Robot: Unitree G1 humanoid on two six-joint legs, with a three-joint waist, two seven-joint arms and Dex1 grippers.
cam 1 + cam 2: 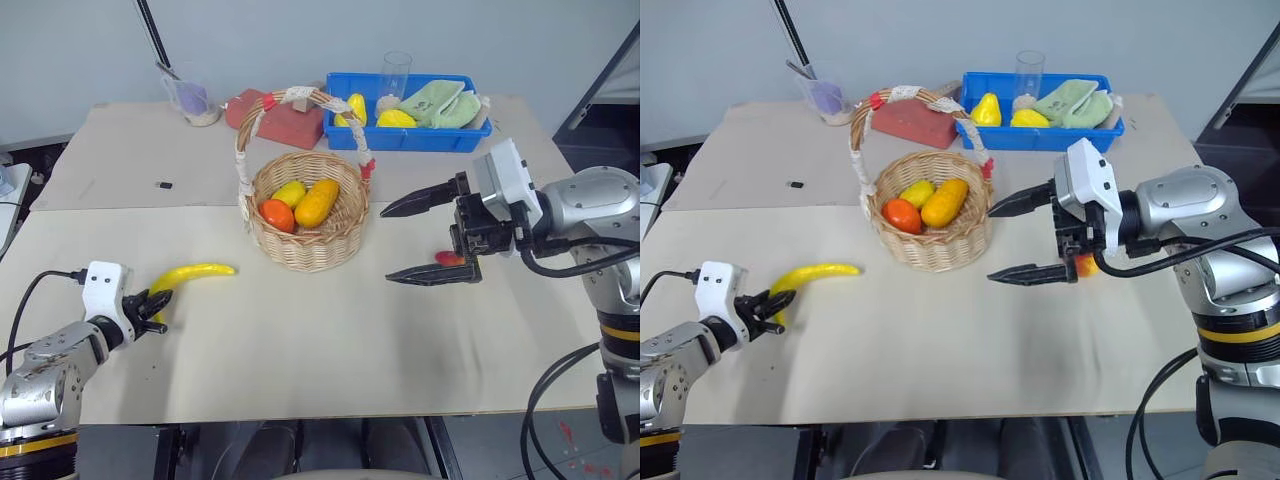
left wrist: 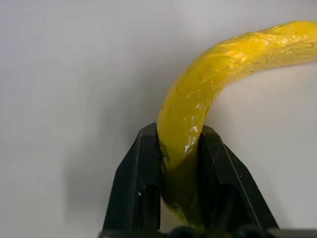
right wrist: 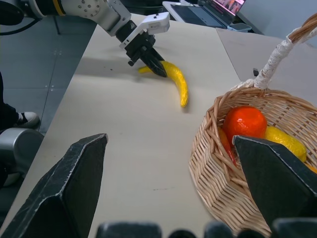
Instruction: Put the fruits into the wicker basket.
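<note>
L tool (image 1: 158, 306) clamped, curved yellow banana (image 1: 195, 274)

The left arm is stretched low over the near left of the table, and its left gripper (image 1: 157, 303) is pinched shut on the near end of the banana (image 1: 196, 273). The right arm is raised at the right, its wrist bent inward. The right gripper (image 1: 418, 240) is pointed leftward with its fingers spread wide and nothing held between them.
</note>
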